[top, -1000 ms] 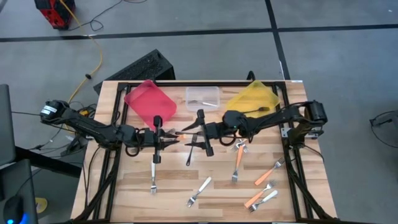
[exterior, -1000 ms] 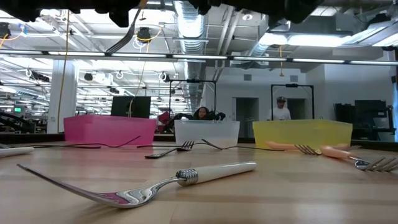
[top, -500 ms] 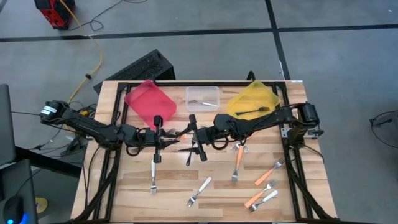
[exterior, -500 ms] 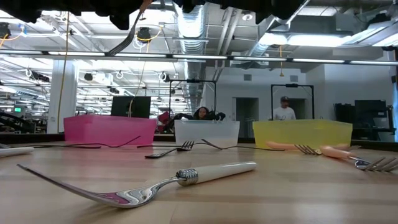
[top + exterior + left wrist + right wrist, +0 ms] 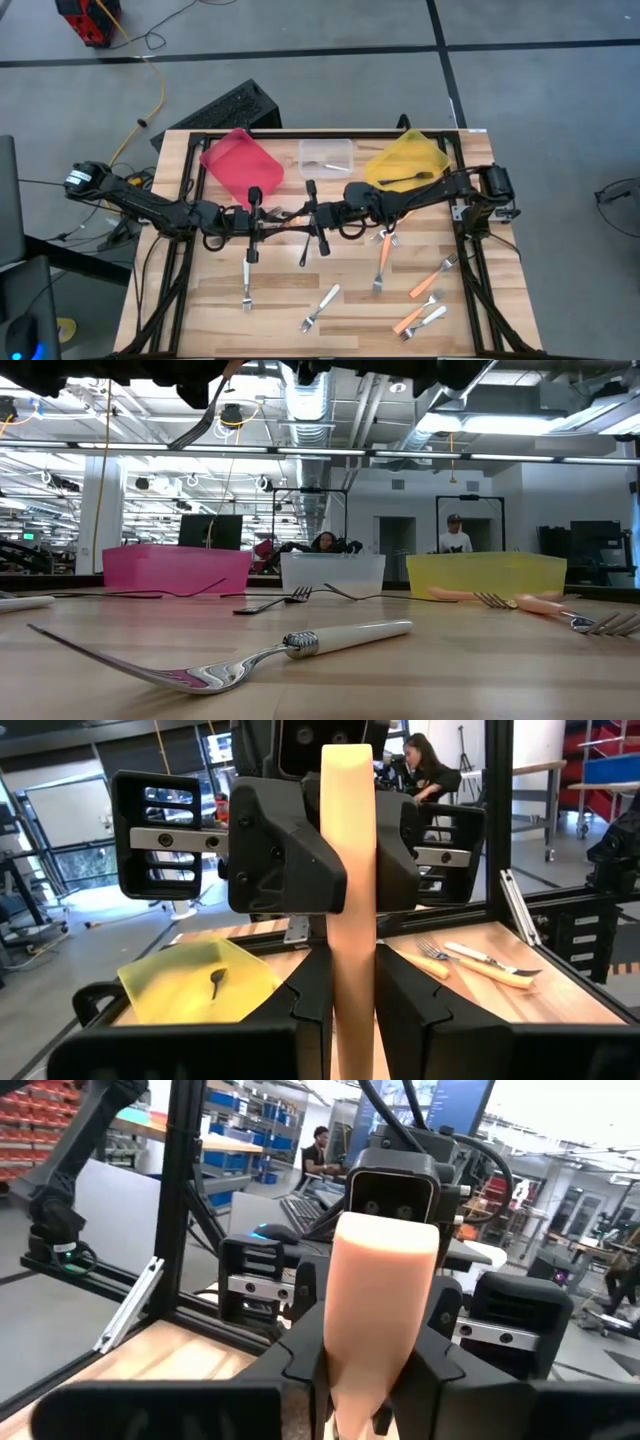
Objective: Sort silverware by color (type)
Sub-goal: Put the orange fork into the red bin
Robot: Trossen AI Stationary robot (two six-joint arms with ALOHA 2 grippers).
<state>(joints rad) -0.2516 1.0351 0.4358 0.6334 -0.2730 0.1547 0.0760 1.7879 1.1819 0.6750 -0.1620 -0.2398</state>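
1. Above the middle of the wooden slatted table (image 5: pixel 200 300), the two dark arms are meeting in a handover of one orange-handled fork with a silver head (image 5: pixel 290 221).
2. The left gripper (image 5: pixel 268 224) is clamping the fork's handle between its fingers.
3. The right gripper (image 5: pixel 306 216) is pinching the same handle from the opposite side.
4. Next, the left gripper probably needs to be letting go, so the right arm can be carrying the fork to a bin at the far edge.
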